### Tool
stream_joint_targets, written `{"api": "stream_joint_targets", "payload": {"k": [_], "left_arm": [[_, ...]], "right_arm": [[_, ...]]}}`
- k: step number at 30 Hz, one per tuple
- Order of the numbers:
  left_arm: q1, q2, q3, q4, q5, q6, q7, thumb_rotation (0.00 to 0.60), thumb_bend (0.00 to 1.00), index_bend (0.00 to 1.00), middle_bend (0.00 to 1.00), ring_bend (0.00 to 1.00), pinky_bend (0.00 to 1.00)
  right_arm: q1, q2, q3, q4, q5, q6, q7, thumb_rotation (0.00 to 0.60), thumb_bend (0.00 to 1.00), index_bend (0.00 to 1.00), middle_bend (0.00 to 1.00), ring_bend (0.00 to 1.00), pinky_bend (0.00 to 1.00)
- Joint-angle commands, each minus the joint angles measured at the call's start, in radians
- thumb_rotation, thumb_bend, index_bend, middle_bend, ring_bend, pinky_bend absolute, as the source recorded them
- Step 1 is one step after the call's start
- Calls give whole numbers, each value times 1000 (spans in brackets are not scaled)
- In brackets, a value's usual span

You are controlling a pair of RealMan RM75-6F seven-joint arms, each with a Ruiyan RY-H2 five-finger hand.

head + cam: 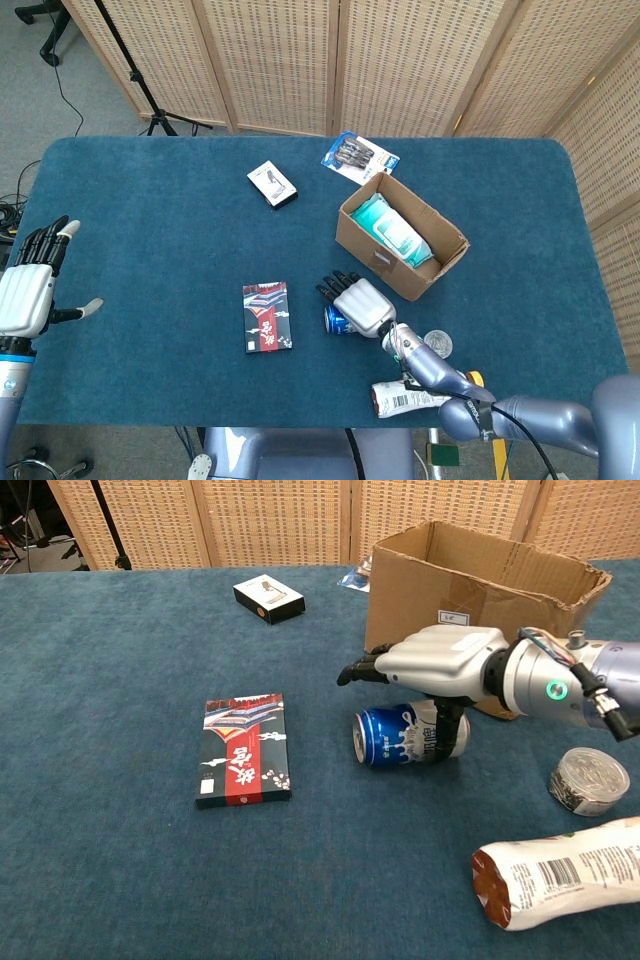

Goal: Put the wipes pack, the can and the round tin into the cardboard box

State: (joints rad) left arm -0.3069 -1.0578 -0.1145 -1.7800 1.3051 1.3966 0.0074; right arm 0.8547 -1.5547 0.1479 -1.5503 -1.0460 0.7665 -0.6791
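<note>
Now we see blue can (409, 734) lying sideways directly under right hand (445, 660); fingers (362, 670) extended, apart, holding nothing.

Wicker screens (300, 60) behind blue table (150, 250); grey floor (60, 90).

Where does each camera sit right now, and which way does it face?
Head view: high up, looking down on the whole table; shows left hand and right hand.
Chest view: low at the table's near edge, looking across; shows only the right hand.
Both show: can, box, round tin.
</note>
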Motion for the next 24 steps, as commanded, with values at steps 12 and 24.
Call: {"api": "stream_joint_targets", "payload": {"k": [12,24], "left_arm": [[6,-1,-12,2,-2,-18,-2,600,0,0,0,0,0],[8,-2,-19,-4,1,-36,7,600,0,0,0,0,0]], "right_arm": [[-9,-46,-25,83,-150,59,173,600,258,538,602,531,280],[-49,209,68,-260,-465,304,421,600,314,546,619,539,281]]}}
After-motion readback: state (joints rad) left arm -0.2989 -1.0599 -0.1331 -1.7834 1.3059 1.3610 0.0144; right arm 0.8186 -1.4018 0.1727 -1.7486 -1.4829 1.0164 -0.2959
